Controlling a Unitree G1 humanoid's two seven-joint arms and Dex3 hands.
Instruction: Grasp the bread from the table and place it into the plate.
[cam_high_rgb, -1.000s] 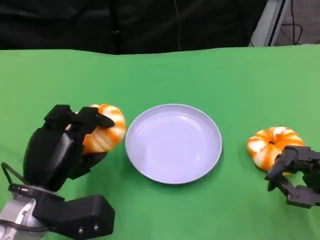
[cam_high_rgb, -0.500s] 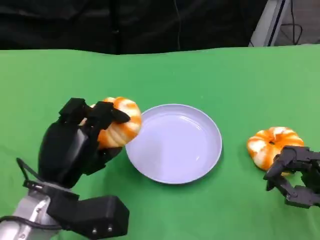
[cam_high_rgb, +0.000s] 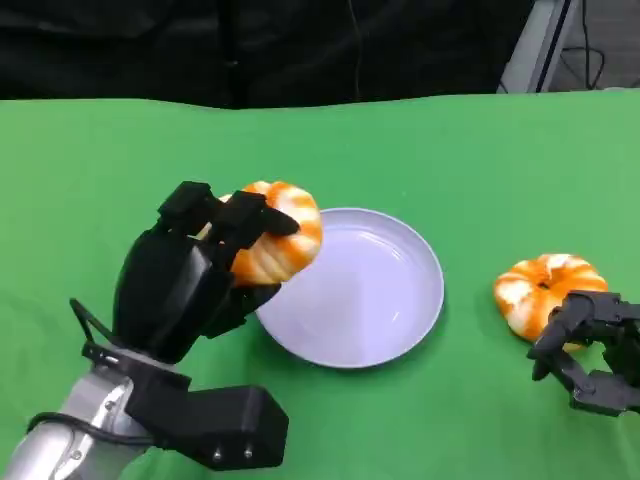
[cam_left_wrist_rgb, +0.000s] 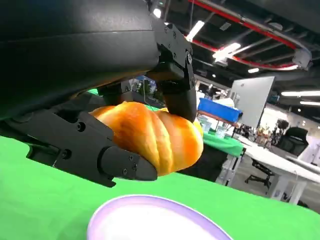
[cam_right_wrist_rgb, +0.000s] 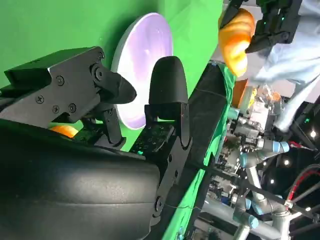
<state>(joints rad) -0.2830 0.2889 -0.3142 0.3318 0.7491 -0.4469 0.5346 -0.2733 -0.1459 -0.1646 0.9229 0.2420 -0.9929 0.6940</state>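
Orange-and-white ridged bread (cam_high_rgb: 278, 240) sits lifted off the green surface (cam_high_rgb: 420, 150) in the left hand (cam_high_rgb: 190, 280), hanging over the plate's rim at about nine to ten o'clock. It is a rounded, pumpkin-shaped bun with no clear long axis; its ridged crown tilts toward the plate's centre, and the ridges run from the crown down the sides. The left hand's fingers (cam_high_rgb: 235, 215) are clamped on it: in the head view they hook over the top of the bun, while the left wrist view shows one finger pressing down on its upper side and another part of the hand cupping it from below (cam_left_wrist_rgb: 115, 160), the bread (cam_left_wrist_rgb: 155, 137) bulging out between them. The pale lilac plate (cam_high_rgb: 400, 330) lies flat at the middle of the surface with nothing in it. A second bun (cam_high_rgb: 540, 285) of the same kind rests on the surface at three o'clock from the plate, well apart from it. The right hand (cam_high_rgb: 590, 350) is just beside that bun's near edge, fingers curled loosely; whether they touch it I cannot tell.
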